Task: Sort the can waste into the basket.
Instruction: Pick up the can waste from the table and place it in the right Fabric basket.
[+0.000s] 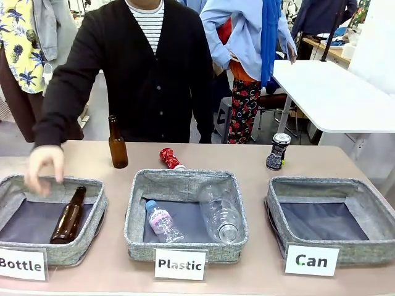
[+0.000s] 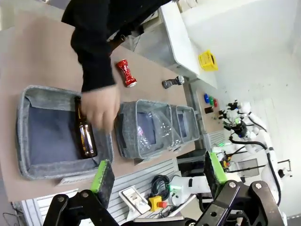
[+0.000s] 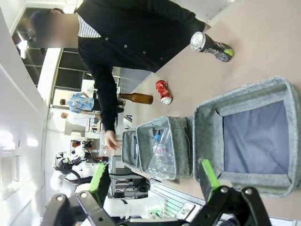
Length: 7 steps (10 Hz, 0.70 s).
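We see the crushed red can (image 1: 171, 158) lying on the table (image 1: 247, 161) behind the Plastic basket (image 1: 185, 178), the dark can (image 1: 278, 151) upright beyond the Can basket (image 1: 327, 182), and a person's hand (image 1: 44, 168) over the Bottle basket (image 1: 94, 185).

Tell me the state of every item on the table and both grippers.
red can, crushed, lying on the table
dark can, upright on the table
Can basket, no cans inside
Plastic basket, two clear bottles lying inside
Bottle basket, one brown bottle lying inside
standing brown bottle, upright on the table
left gripper, open
right gripper, open
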Tool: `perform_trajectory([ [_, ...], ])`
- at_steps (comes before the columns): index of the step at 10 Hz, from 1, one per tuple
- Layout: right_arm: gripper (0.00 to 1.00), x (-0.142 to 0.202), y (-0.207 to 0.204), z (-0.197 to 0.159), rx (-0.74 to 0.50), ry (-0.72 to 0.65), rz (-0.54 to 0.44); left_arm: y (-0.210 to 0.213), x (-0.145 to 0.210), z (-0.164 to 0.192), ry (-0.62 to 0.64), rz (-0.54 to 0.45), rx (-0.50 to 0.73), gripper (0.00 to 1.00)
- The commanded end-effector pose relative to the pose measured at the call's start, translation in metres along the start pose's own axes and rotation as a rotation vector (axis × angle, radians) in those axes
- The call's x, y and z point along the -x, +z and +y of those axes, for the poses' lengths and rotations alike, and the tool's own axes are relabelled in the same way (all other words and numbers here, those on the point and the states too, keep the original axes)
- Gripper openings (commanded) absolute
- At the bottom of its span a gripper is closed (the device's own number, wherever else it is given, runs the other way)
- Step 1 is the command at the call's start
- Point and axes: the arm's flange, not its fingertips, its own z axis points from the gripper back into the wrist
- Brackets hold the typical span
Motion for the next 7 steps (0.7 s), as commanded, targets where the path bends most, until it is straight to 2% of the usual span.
perform_trajectory([
  [1,1.00,-0.003,-0.001,0.001,-0.026,0.027,-0.015,-0.013,-0.010,-0.016,0.003,0.014,-0.050,1.00],
  [4,1.00,-0.003,-0.001,0.001,-0.026,0.027,-0.015,-0.069,-0.020,-0.056,-0.050,0.117,-0.162,1.00],
  [6,1.00,-0.003,-0.001,0.001,-0.026,0.027,-0.015,-0.141,-0.016,-0.118,-0.128,0.272,-0.289,1.00],
  [7,1.00,-0.003,-0.001,0.001,-0.026,0.027,-0.015,-0.169,-0.011,-0.139,-0.166,0.311,-0.354,1.00],
])
